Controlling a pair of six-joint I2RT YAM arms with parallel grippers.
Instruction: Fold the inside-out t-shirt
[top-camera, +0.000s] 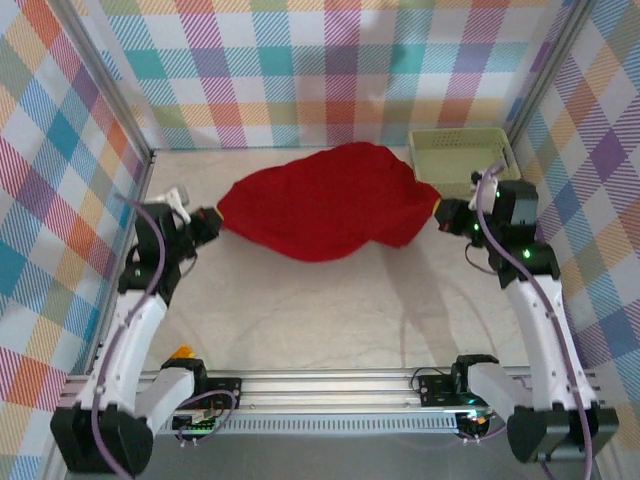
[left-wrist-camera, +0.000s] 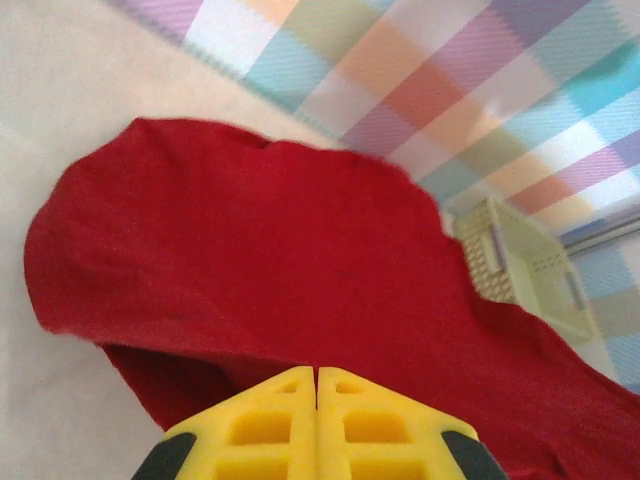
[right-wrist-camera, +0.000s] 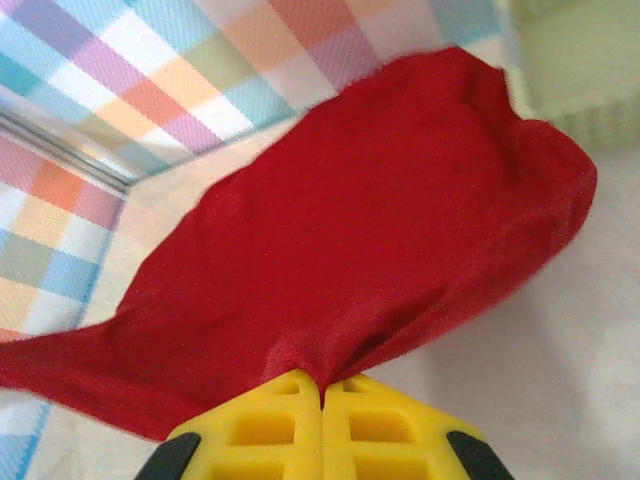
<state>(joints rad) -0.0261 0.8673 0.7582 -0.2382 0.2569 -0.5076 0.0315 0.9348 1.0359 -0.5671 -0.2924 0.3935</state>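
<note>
Shirt (top-camera: 325, 205) slung between both grippers above the far half of the table (top-camera: 320, 300).
Left gripper (top-camera: 208, 222) sat at the shirt's 9 o'clock end and right gripper (top-camera: 445, 215) at its 3 o'clock end. Each had its fingers pressed together on a bunched bit of red cloth, most plainly in the right wrist view, where the fabric funnelled into the tips. The cloth sagged in a rumpled bag with a shadow beneath, so it seemed lifted rather than laid out. A basket (top-camera: 462, 160) stood at its 2 o'clock, just beside the right end. This looked like the spreading step, with no fold begun. Next, the arms probably needed to draw apart to tauten the cloth, then lower it flat, clear of the basket.
</note>
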